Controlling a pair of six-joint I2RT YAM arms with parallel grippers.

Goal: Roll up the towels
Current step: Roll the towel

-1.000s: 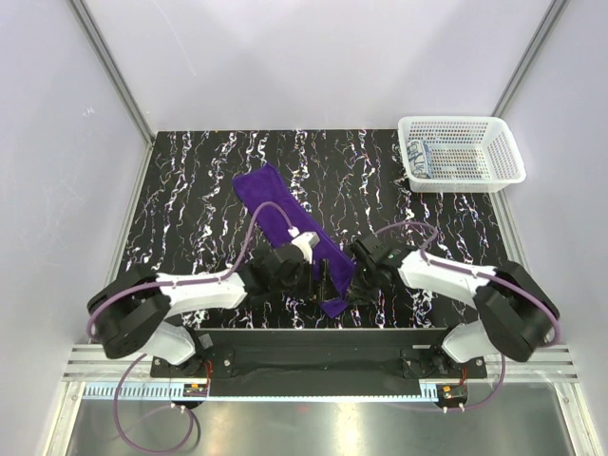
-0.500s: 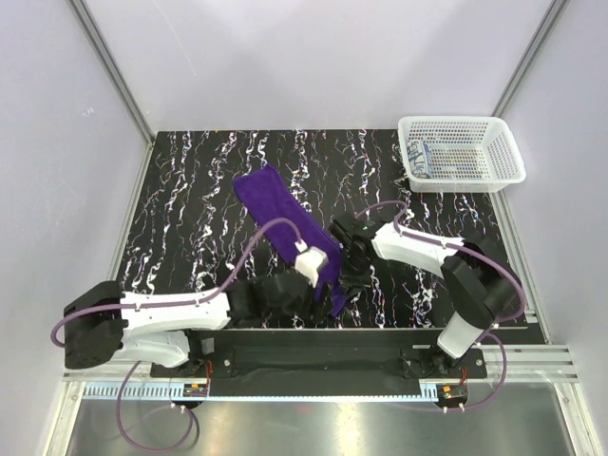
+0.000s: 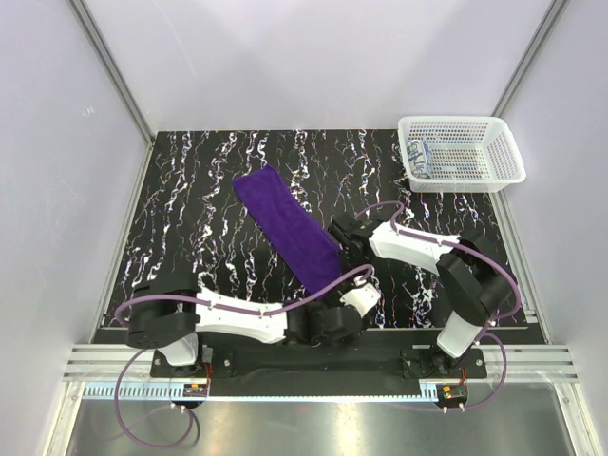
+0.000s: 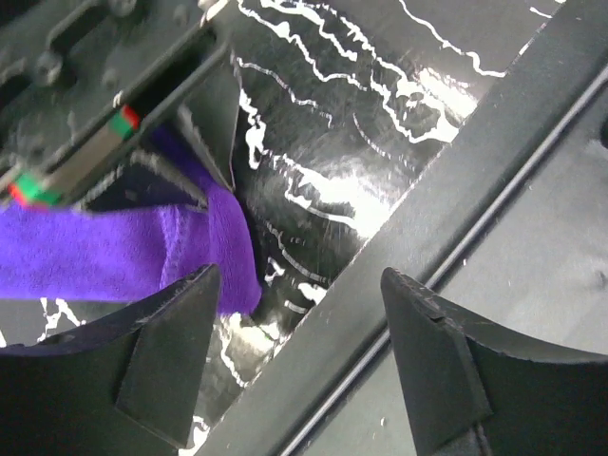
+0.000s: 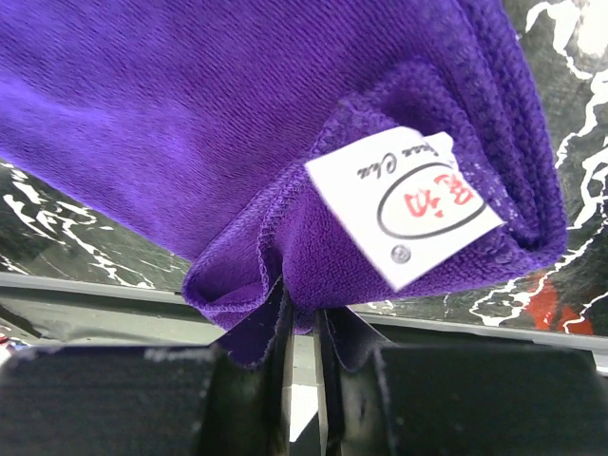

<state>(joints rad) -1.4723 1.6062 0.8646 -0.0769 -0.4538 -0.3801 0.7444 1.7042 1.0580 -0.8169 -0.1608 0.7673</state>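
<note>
I record the right gripper [image 5: 302, 325] clamped on an edge of the purple towel [image 3: 285, 220], which lies diagonally from the centre of the table [image 3: 190, 218] to its near edge. The left gripper [image 4: 296, 285] gapes wide beside the towel's near end.

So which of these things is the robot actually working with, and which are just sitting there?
Part of the job: purple towel, its edge pinched in the right hand; open left hand near its end.
Just lying about: white mesh basket; patterned towel, inside the basket; black marbled table.
</note>
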